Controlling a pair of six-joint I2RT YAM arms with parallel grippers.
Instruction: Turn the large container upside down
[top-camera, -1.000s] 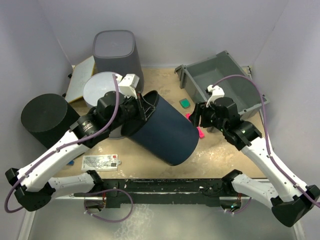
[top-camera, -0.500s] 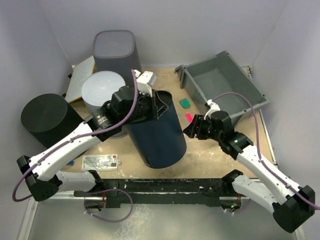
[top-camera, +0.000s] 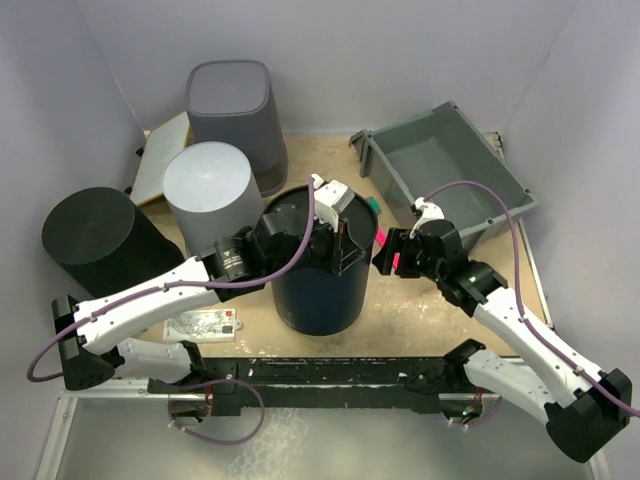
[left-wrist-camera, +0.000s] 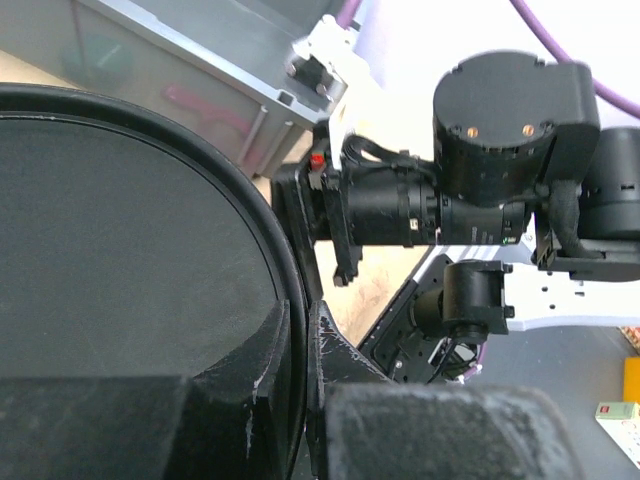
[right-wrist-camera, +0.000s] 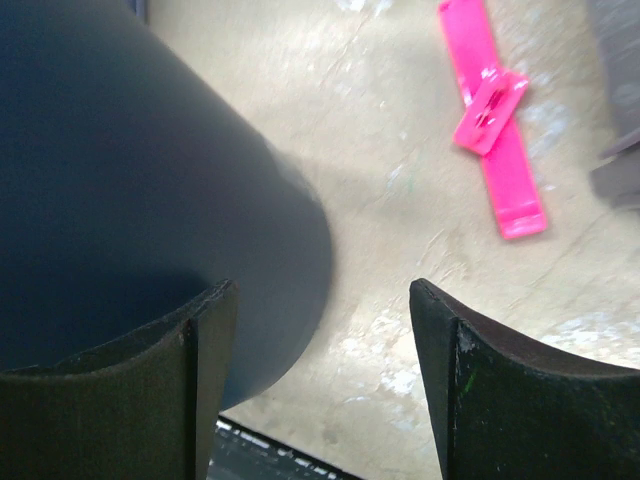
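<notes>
Item: large container (top-camera: 318, 285), dark blue, standing mouth-up mid-surface (top-camera: 420, 310) before you. Your left fingers (left-wrist-camera: 345, 380) clench its rim. Your right fingers (right-wrist-camera: 490, 390) stand released just beside its wall, near a pink clip (right-wrist-camera: 497, 130).

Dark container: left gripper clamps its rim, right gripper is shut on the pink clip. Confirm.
No: the right wrist view shows the right gripper open and empty, the pink clip lying on the table. The left gripper does clamp the rim of the dark container.
</notes>
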